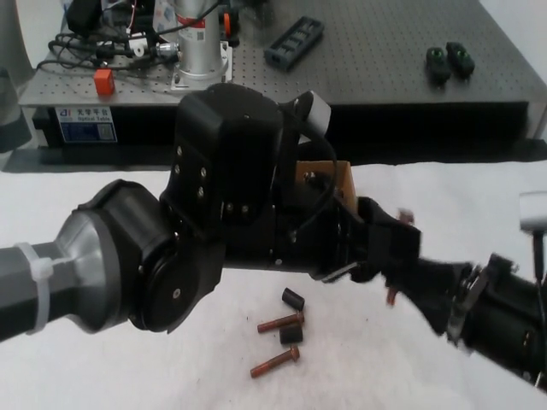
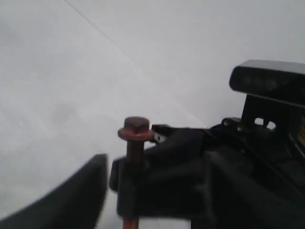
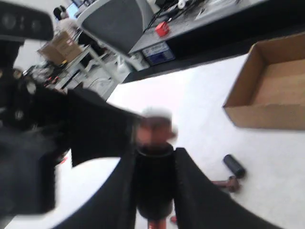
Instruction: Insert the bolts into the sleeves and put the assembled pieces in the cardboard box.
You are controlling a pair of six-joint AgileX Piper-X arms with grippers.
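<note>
Above the white cloth-covered desk (image 1: 128,384), the right gripper (image 3: 153,183) is clamping a black cylindrical sleeve (image 3: 152,191) between its fingers (image 3: 193,191), which are pressing against both sides of it. A copper-coloured flanged hex bolt (image 2: 136,130) is standing through this sleeve, its head protruding above the fingers and its shank tip showing beneath them. The left gripper (image 1: 389,243) is sitting right beside the bolt head; whether it is gripping the bolt cannot be told. An open brown cardboard box (image 3: 248,78) is resting on the desk beyond the two arms, apart from the held pieces. Two loose black sleeves (image 1: 294,299) (image 1: 290,335) and two loose copper bolts (image 1: 282,323) (image 1: 273,363) are lying close together on the desk, below the crossed arms in the high view.
</note>
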